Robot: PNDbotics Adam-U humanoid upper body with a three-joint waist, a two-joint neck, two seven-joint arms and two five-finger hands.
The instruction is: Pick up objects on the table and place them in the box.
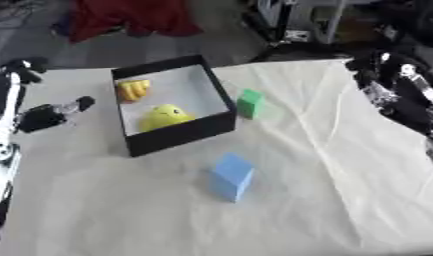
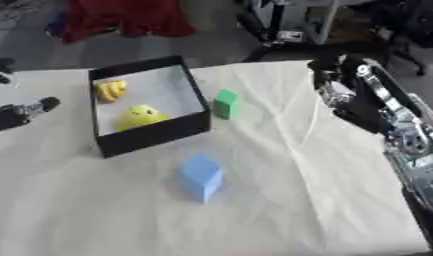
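Nearest the camera, in front of the black box [image 1: 180, 131] and well apart from it, a light blue block [image 1: 232, 176] sits on the cream cloth [image 1: 324, 200]. Looks rigid and light, probably foam or plastic, with flat faces; a pinch across two opposite sides should hold it, and no fragility is expected.

Just beside the box's right wall, close to touching, stands a smaller green block [image 1: 249, 103]. Same judgement: stiff, light, easy to take across its flat sides, though the wall crowds the near-box face, so an approach from above or from the right seems better.

Inside the box, on its pale floor: a rounded yellow toy [image 1: 165, 117] toward the front wall and a yellow-orange bunch, maybe bananas [image 1: 133, 89], at the back left corner. Two objects in, two out.

Left of the box, the left hand [image 1: 55, 114] hovers empty; its fingers are spread apart. Right of the box, toward the cloth's far right corner, the right hand [image 2: 338, 87] holds nothing; its finger spread cannot be told.
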